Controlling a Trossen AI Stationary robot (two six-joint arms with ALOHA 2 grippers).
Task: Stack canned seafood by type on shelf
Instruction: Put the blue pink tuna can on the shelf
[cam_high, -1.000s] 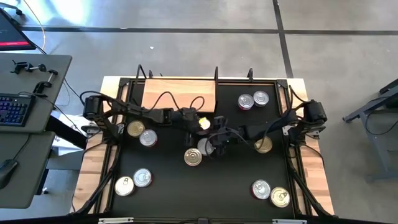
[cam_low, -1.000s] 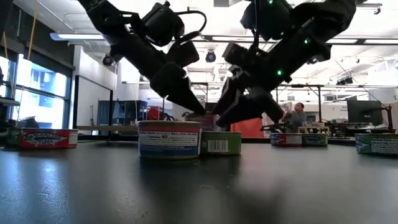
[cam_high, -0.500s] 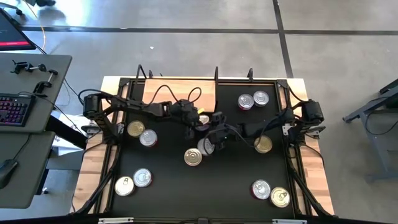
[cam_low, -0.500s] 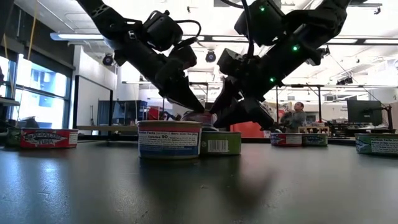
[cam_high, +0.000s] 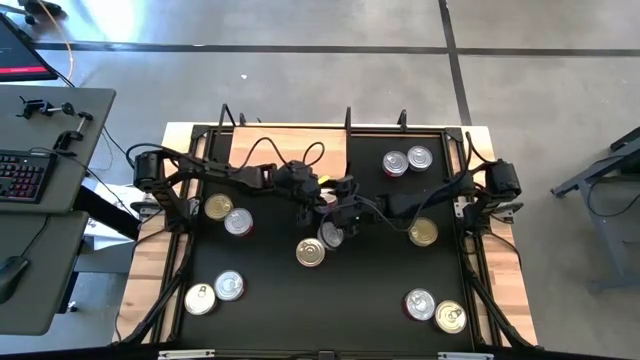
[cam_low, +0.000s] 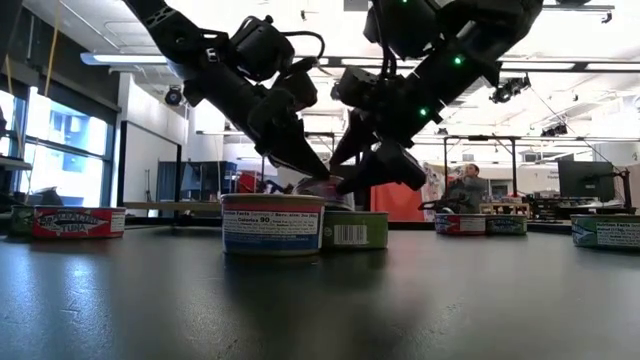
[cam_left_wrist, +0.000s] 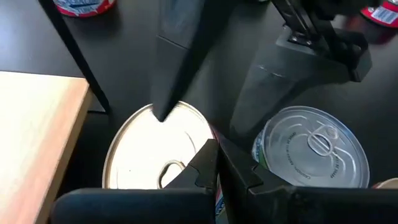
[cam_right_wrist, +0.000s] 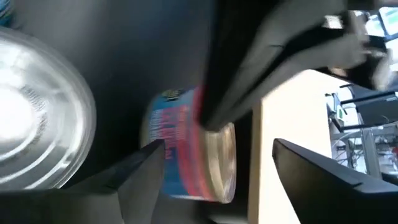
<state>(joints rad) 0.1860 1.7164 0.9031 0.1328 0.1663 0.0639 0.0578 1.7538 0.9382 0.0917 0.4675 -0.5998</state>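
Both arms meet over the middle of the black table mat (cam_high: 330, 290), leaving little free room there: the left gripper (cam_high: 318, 196) and the right gripper (cam_high: 338, 210) are almost touching, just off the near right corner of the shelf (cam_high: 268, 146). The left gripper's fingers are closed with nothing between them, next to a red-sided tin (cam_right_wrist: 189, 149); in the left wrist view its pull-tab lid (cam_left_wrist: 158, 155) shows beyond the dark fingers. The right gripper's fingers (cam_right_wrist: 143, 171) stand apart on either side of that same tin, not clearly touching it. Directly below them sit a silver-lidded tin (cam_high: 329, 235) and a gold-lidded one (cam_high: 310, 252), close enough to crowd any descent. The shelf, along the far edge of the mat, carries no tins on the part that shows; the left arm's cables cross above it. Other tins lie in pairs well apart: two by the left arm (cam_high: 227, 214), two at the near left (cam_high: 213, 292), two at the far right (cam_high: 407, 160), two at the near right (cam_high: 435, 310), and one gold lid (cam_high: 423, 232) beside the right arm
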